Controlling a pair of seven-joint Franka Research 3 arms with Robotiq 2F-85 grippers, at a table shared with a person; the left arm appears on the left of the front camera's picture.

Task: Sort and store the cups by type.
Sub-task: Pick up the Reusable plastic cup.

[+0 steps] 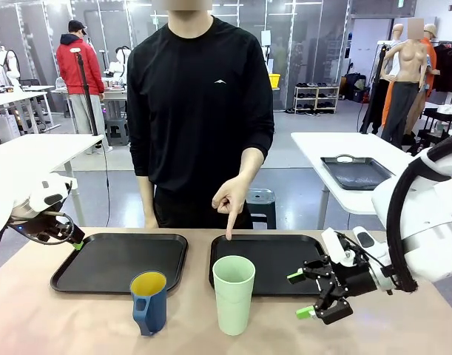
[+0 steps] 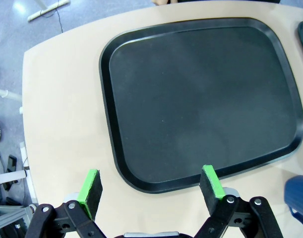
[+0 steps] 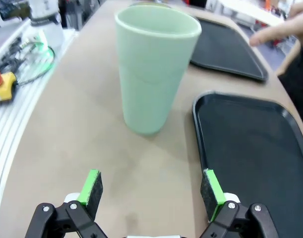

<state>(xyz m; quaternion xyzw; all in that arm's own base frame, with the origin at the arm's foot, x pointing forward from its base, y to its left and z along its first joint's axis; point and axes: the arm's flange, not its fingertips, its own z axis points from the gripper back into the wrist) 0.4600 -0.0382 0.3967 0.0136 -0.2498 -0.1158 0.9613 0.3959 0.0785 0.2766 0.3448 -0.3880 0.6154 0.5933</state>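
The tumbler (image 1: pixel 233 293), tall, pale mint-green and handleless, stands upright at lower centre of the front view on the bare desk (image 1: pixel 78 318), just before the right tray (image 1: pixel 274 255). The mug (image 1: pixel 149 302), shorter, dark blue with a yellow inside and 1 handle, stands to its left, before the left tray (image 1: pixel 120 260). A person's hand (image 1: pixel 231 198) points 1 finger down at the right tray's far rim. The right end effector (image 1: pixel 300 294), lower right, is spread wide and empty, near the tumbler but apart. The left end effector (image 2: pixel 150 186) gapes equally, grasping nothing, above the left tray's rim. The right wrist view shows a faint line round the tumbler's wall; the left wrist view catches a blue sliver of mug at its lower right.
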